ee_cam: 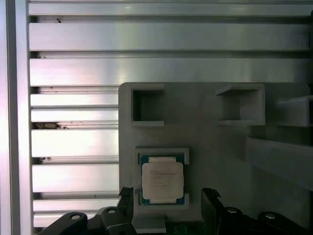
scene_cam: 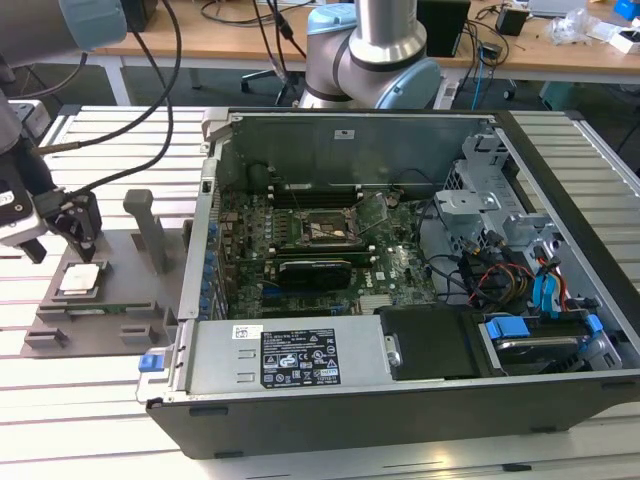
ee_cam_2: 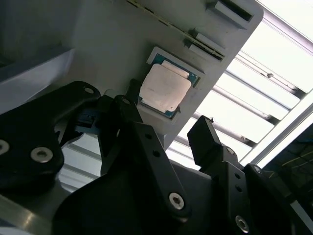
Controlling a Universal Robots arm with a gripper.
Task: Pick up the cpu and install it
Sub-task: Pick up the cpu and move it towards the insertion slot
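Note:
The cpu (scene_cam: 82,278) is a small flat square chip with a silvery top. It lies in a shallow pocket of the grey fixture plate (scene_cam: 125,300) at the exterior view's left. My gripper (scene_cam: 62,245) hangs just above it, open, with nothing between the fingers. In both wrist views the cpu (ee_cam_2: 164,88) (ee_cam: 162,179) sits below the gap of the gripper (ee_cam_2: 166,120) (ee_cam: 168,198), and the black fingertips (ee_cam: 210,198) stand on either side, apart from it. The dark square socket (scene_cam: 325,230) shows on the motherboard (scene_cam: 400,270) inside the open computer case.
A grey upright post (scene_cam: 150,228) rises from the fixture plate right of the gripper. The case wall (scene_cam: 200,250) stands beside it. A black heatsink (scene_cam: 315,270), cable bundles (scene_cam: 500,275) and the power supply (scene_cam: 290,355) lie inside the case. The table is slatted aluminium (ee_cam: 73,142).

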